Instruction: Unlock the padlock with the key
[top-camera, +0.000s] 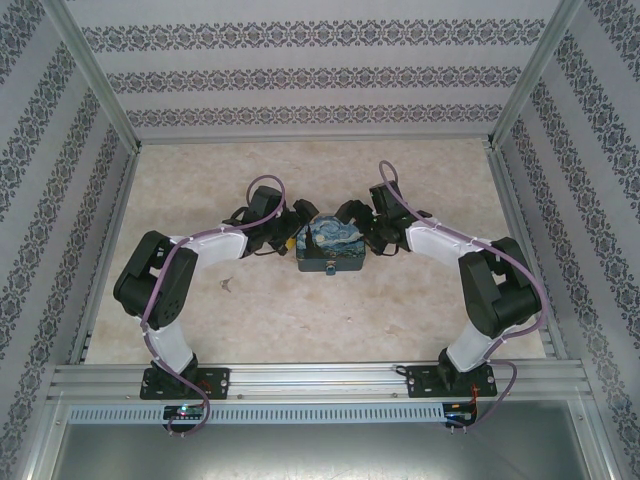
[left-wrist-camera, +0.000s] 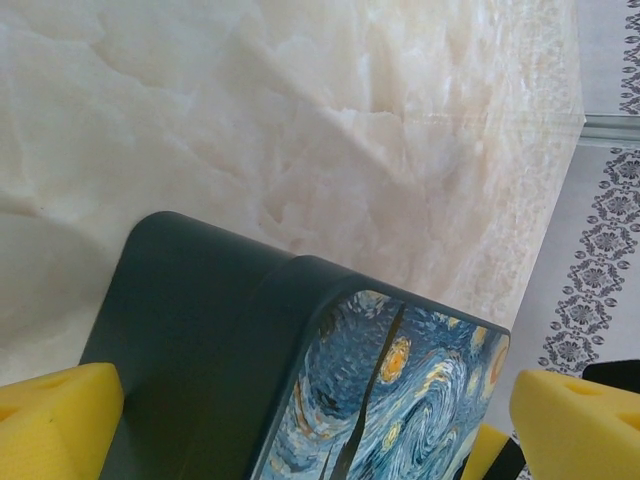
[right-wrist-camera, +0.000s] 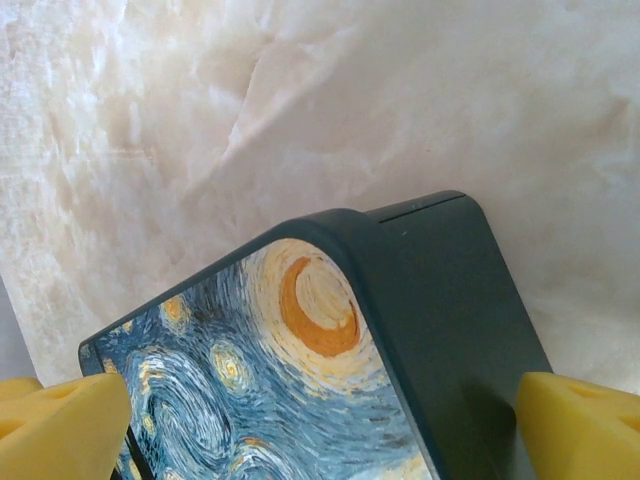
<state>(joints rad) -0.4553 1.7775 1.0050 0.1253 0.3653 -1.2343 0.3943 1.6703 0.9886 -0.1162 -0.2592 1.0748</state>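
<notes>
The starry-night box (top-camera: 330, 250) sits mid-table. A tiny blue padlock (top-camera: 331, 271) hangs at its near side. The key (top-camera: 228, 285), a small dark sliver, lies on the table to the box's left, near the left arm's elbow. My left gripper (top-camera: 291, 239) is at the box's left end and my right gripper (top-camera: 364, 236) at its right end. Both are open, their yellow pads (left-wrist-camera: 55, 420) (right-wrist-camera: 580, 425) standing wide on either side of the box's corners (left-wrist-camera: 380, 400) (right-wrist-camera: 300, 370). The left gripper (left-wrist-camera: 315, 435) and the right gripper (right-wrist-camera: 320, 435) hold nothing.
The marble-patterned tabletop (top-camera: 300, 180) is fenced by patterned walls and metal rails (top-camera: 300, 380) at the near edge. Purple cables (top-camera: 265, 185) loop over both arms. Open floor lies behind and in front of the box.
</notes>
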